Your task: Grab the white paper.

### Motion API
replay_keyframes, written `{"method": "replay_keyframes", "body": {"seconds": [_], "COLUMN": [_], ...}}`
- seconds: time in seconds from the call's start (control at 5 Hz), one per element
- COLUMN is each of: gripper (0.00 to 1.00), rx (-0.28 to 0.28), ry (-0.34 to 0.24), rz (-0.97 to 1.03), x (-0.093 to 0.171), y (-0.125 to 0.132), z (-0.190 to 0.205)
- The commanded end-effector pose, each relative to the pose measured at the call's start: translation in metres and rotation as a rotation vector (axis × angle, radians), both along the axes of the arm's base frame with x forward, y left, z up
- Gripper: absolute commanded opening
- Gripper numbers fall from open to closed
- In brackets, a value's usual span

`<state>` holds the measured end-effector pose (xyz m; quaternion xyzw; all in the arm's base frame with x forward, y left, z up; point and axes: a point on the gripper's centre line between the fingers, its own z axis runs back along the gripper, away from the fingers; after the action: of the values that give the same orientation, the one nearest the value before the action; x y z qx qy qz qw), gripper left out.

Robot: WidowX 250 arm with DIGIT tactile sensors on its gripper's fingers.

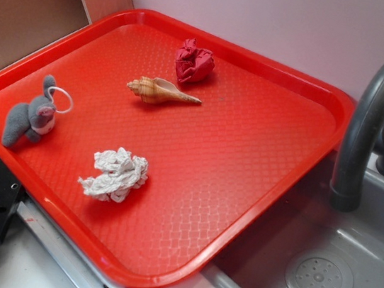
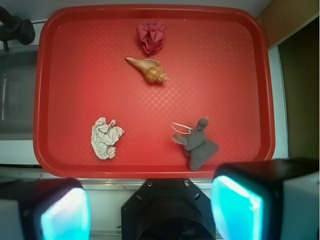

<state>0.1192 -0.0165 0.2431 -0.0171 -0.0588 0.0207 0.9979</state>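
A: In the exterior view, where does the white paper sit?

B: Lower left of centre on the red tray, lying free. Left of it, near the tray's left rim, is the grey plush animal with its white ring. The seashell lies above the middle, and the dark red paper ball is just beyond it toward the top. At the right edge of the frame a grey faucet curves over a sink.

A: And the wrist view?

B: The white paper is at the lower left of the tray, well apart from the plush animal at lower right. The seashell and red paper ball are at upper centre.

A: The claw?

B: The claw fills the bottom of the frame, its two fingers spread wide with nothing between them. It appears to be short of the tray's near rim, though that's hard to judge from this angle.
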Motion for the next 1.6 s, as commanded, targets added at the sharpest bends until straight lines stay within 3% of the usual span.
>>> {"method": "replay_keyframes", "body": {"seconds": [0.0,0.2,0.4,0.6,0.8,1.0,1.2,1.4], "gripper": [1.0,1.0,1.0,1.0,1.0,1.0,1.0,1.0], "rx": [0.0,0.019,0.0,0.008,-0.072,-0.105,-0.174,-0.142], "ry": [0.0,-0.089,-0.225,-0.235,-0.185,-0.138,-0.041,0.013], "rz": [0.0,0.171,0.349,0.335,0.22,0.18,0.164,0.138], "x": [0.0,-0.002,0.005,0.017,0.032,0.038,0.04,0.039], "y": [0.0,-0.018,-0.047,-0.064,-0.069,-0.07,-0.069,-0.077], "z": [0.0,-0.007,-0.023,-0.04,-0.069,-0.095,-0.133,-0.156]}}
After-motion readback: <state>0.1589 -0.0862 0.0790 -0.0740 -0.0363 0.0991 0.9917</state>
